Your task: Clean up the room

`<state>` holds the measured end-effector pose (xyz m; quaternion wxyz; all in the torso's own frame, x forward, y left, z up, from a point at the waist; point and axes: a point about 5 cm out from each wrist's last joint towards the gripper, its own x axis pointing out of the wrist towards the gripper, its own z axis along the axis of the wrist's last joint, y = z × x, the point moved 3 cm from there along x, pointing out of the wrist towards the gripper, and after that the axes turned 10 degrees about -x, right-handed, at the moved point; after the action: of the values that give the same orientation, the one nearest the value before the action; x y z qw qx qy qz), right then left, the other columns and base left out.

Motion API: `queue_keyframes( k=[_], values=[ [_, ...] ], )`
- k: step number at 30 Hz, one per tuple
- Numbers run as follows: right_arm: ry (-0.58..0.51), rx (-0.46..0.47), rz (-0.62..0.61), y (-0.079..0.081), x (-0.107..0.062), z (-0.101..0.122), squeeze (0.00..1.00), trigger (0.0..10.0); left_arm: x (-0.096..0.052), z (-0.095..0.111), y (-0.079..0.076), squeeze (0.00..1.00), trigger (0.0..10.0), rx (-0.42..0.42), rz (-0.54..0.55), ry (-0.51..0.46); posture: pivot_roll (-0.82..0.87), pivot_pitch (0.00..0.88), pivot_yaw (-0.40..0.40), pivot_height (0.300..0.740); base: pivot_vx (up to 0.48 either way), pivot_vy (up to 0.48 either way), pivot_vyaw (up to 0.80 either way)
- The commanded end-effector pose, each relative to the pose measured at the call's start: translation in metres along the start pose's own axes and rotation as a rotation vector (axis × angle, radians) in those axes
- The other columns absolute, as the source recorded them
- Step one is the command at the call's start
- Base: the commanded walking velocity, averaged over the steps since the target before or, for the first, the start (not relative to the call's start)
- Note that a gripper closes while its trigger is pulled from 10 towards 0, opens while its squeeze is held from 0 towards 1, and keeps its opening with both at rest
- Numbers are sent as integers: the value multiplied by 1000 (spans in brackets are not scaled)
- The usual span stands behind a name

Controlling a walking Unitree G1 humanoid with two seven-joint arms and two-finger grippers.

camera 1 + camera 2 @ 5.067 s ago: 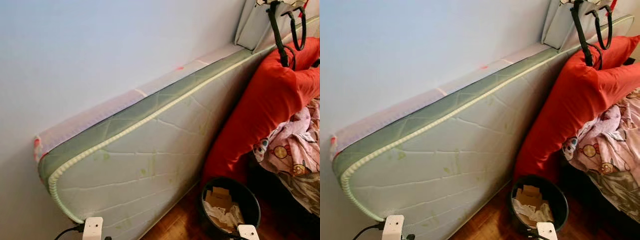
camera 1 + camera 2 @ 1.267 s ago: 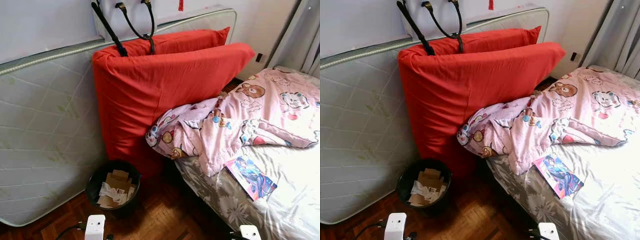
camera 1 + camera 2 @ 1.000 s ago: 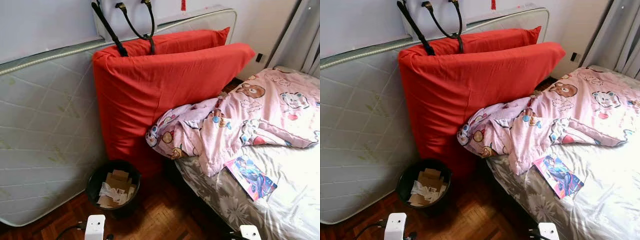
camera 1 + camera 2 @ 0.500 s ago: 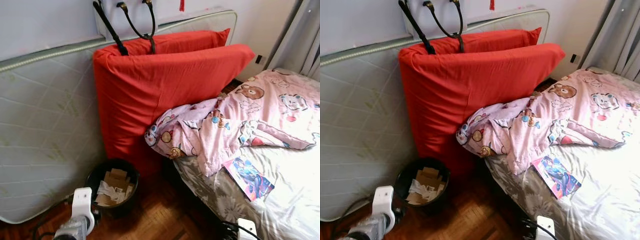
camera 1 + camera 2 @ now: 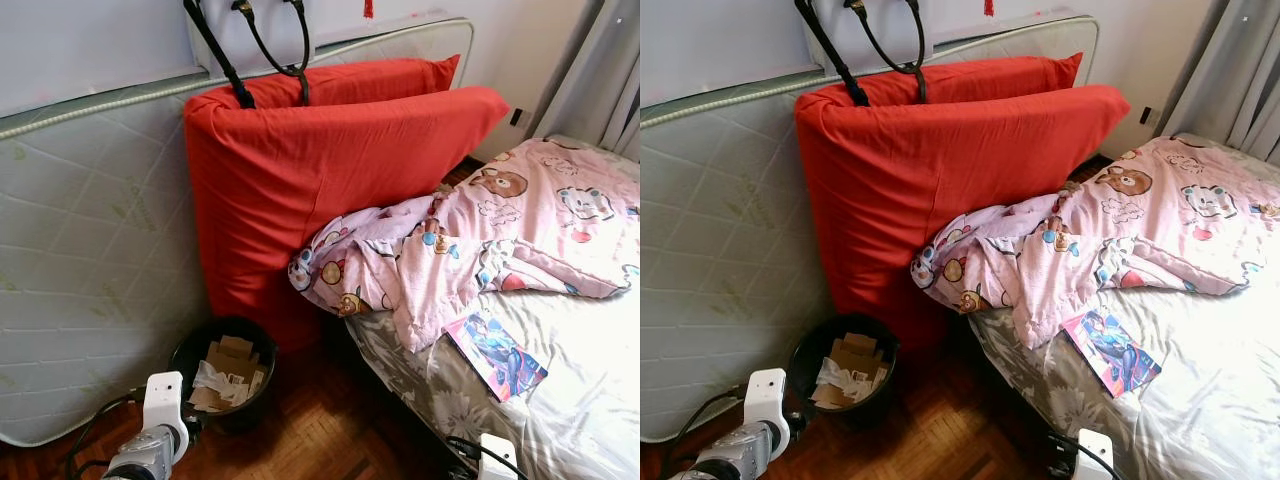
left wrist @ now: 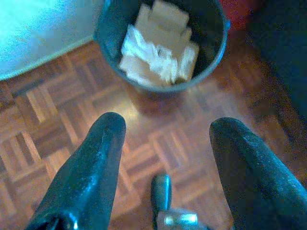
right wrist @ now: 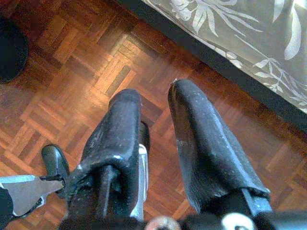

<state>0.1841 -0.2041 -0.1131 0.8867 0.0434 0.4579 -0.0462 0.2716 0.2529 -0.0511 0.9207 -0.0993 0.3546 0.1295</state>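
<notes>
So the robot's standing at the near corner of the bed (image 5: 560,400) with plenty left to tidy. A pink cartoon blanket (image 5: 470,240) is bunched up across the far half of the bed, spilling left toward a big red cushion (image 5: 320,170) that leans upright against a mattress (image 5: 90,250) propped along the wall, probably stashed there to free up floor space. A colourful booklet (image 5: 495,352) lies flat on the grey sheet just near of the blanket's edge, looks like the easiest thing to pick up first. Down on the parquet floor (image 6: 57,120), tucked between the mattress and the bed, sits a black bin (image 5: 225,370) half full of cardboard scraps and crumpled paper, handy for anything that's trash.

The left gripper (image 6: 165,143) hovers over the floor just near of the bin, fingers spread wide with nothing between them. The right gripper (image 7: 153,120) hangs low by the bed's edge, fingers nearly together with only a narrow gap, also empty.
</notes>
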Motion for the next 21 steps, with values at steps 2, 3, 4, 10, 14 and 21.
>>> queue_keyframes(
  k=[2,3,4,10,14,21],
  values=[
    [-14,6,-12,-3,0,3,0,10000,0,14,-4,0,10000,-7,-16,-96,34,0,-77,740,0,0,0],
    [-15,6,-12,-3,0,3,0,10000,0,17,-6,0,10000,0,-33,-116,36,0,-77,740,0,0,0],
    [-16,6,-13,-3,0,4,0,10000,0,19,-7,0,10000,8,-39,-126,36,0,-77,740,0,0,0],
    [-28,16,-17,-3,0,5,0,10000,-1,25,-9,0,10000,64,-61,-171,38,0,-62,740,0,0,0],
    [-36,24,-21,-2,0,4,0,10000,-2,25,-6,0,10000,57,-36,-185,31,0,-47,740,0,0,0],
    [-36,31,-22,-1,0,3,0,10000,-1,17,-2,0,10000,110,-7,-123,46,0,-38,740,0,0,0]
  ],
)
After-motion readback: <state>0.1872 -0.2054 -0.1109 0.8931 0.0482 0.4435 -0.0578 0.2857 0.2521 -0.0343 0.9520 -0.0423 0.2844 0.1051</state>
